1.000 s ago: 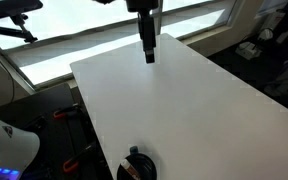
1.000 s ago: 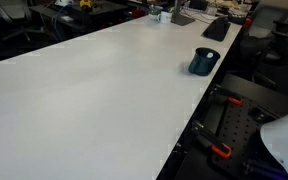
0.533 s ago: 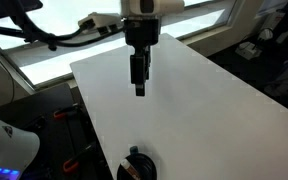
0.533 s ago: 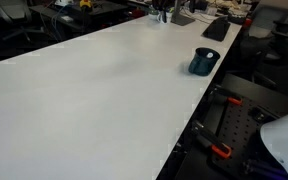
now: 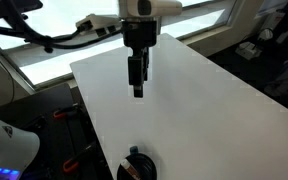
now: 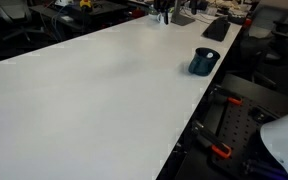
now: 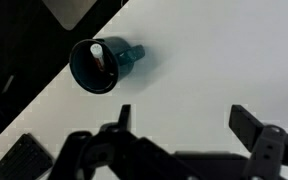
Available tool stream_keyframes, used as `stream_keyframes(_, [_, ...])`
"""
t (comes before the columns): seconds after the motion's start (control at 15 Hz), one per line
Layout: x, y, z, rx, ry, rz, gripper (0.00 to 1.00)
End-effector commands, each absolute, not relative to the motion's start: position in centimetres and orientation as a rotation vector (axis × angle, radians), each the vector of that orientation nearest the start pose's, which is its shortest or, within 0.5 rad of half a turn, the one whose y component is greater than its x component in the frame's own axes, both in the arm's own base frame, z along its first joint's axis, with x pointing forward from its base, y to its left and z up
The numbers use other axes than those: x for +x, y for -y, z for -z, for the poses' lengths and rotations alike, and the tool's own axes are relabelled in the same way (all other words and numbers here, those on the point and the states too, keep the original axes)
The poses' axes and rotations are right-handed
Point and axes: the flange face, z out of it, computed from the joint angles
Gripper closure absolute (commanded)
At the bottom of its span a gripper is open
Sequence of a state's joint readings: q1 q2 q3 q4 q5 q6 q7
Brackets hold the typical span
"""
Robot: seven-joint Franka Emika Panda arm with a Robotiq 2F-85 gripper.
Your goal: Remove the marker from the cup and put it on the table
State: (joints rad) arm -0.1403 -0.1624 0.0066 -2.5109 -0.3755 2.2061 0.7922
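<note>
The cup (image 7: 102, 65) is dark teal with a small handle and stands upright near the edge of the white table (image 7: 214, 60). The marker (image 7: 97, 53) stands inside it, showing a pale end. In both exterior views the cup (image 5: 136, 166) (image 6: 203, 61) sits close to the table's edge. My gripper (image 5: 137, 88) hangs over the table's middle, well away from the cup. In the wrist view the gripper (image 7: 188, 122) is open with only bare tabletop between its two fingers (image 7: 252, 128), and the cup lies up and to the left of them.
The table's edge (image 7: 54, 105) runs diagonally just beside the cup, with dark floor beyond. A keyboard (image 6: 216, 28) and desk clutter lie at the far end. Black gear with red clamps (image 6: 220, 152) sits below the edge near the cup. A window (image 5: 54, 45) is behind the table.
Since a second ago my arm has come forward over the table towards the cup's end. Over the last half second it has held still. The jaws stayed open.
</note>
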Motion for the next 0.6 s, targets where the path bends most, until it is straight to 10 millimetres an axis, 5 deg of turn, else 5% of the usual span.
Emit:
stream_keyframes(0.0, [43.5,7.9,-32.2,-3.237,-1.191,-0.092,0.00])
stream_keyframes(0.53, [42.1,15.7,-30.7,-3.119,-1.428,-0.111,0.00])
